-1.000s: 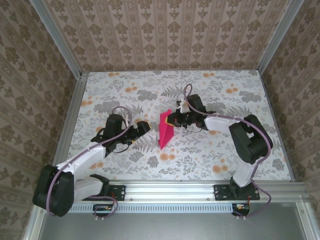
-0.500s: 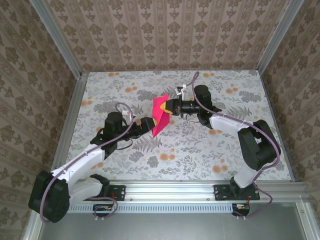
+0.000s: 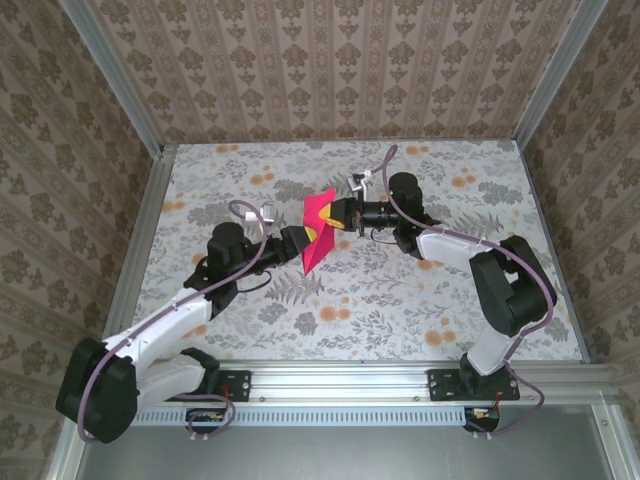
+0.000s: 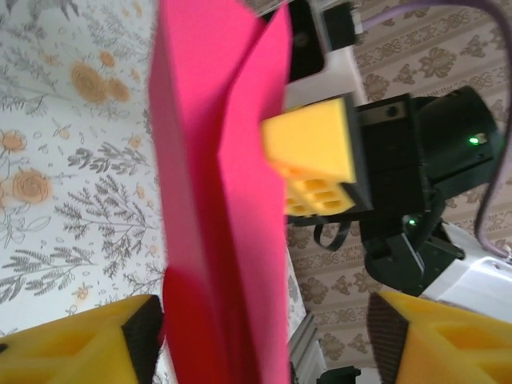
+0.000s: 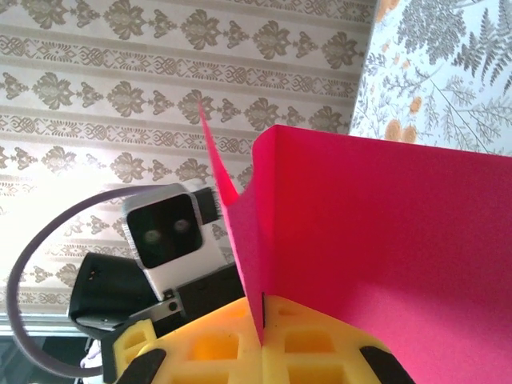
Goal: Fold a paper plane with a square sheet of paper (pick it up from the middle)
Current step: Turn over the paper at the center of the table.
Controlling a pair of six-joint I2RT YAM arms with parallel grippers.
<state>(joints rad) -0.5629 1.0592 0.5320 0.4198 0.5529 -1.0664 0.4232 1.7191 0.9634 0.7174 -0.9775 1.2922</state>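
i have the folded sheet of paper (image 3: 318, 235) clamped in my closed right end effector (image 3: 337, 215), long axis slanting down from it, lower end between the spread jaws of my left end effector (image 3: 297, 244).

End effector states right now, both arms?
Left end effector: open, fingers either side of the paper.
Right end effector: shut on the paper.

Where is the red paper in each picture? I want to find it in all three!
Top view: the red paper is held up over the middle of the table, between the two arms.
Left wrist view: the red paper is a tall folded strip, left of centre.
Right wrist view: the red paper covers the lower right.
Shared landmark: the right claw, whose yellow pads pinch the paper.
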